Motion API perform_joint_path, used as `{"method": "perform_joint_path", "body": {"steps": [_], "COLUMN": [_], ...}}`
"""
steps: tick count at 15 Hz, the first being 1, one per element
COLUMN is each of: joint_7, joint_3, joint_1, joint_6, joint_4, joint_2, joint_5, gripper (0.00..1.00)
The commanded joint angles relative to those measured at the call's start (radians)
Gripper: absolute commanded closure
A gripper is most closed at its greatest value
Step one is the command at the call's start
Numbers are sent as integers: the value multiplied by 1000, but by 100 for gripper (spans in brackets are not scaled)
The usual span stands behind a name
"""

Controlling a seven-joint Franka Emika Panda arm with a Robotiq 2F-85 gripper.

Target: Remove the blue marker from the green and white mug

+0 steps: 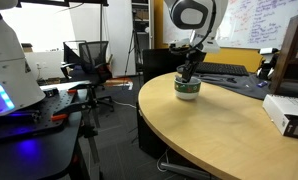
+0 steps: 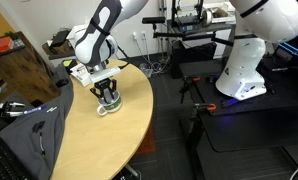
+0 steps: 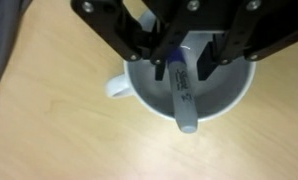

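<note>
The green and white mug (image 1: 187, 90) stands on the round wooden table in both exterior views (image 2: 109, 104). In the wrist view I look straight down into its white inside (image 3: 141, 98), with the handle at the left. The blue marker (image 3: 184, 100) leans inside the mug, its blue end down and its grey end against the near rim. My gripper (image 3: 182, 68) comes in from the top and reaches into the mug. It is open, with the left finger close beside the marker and a gap to the right finger. It also shows above the mug in both exterior views (image 1: 192, 72) (image 2: 109, 92).
A white box (image 1: 289, 112) lies on the table near its edge, and a keyboard (image 1: 224, 68) lies behind the mug. A dark cloth (image 2: 34, 125) covers part of the table. The table's curved edge (image 2: 139, 110) runs close to the mug. An office chair (image 1: 89, 55) stands beyond it.
</note>
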Motion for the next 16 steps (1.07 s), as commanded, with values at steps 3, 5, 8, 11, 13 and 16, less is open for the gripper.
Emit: {"method": "perform_joint_path", "body": {"steps": [3,5,8,11,13,16], "joint_7": [-22,-31,-9,2,5,-17], "joint_3": [17,28,20,3,-17,-28], "joint_1": [-28,-34,-22,-15,-1,9], "joint_6": [-79,-87,-98,-157,-186,-180], "joint_4": [38,45,52,45,9,-56], "joint_2": [34,39,31,-15,-85,-214], "joint_5": [40,60,54,29,5,-12], "gripper": [58,81,97,94,94,94]}}
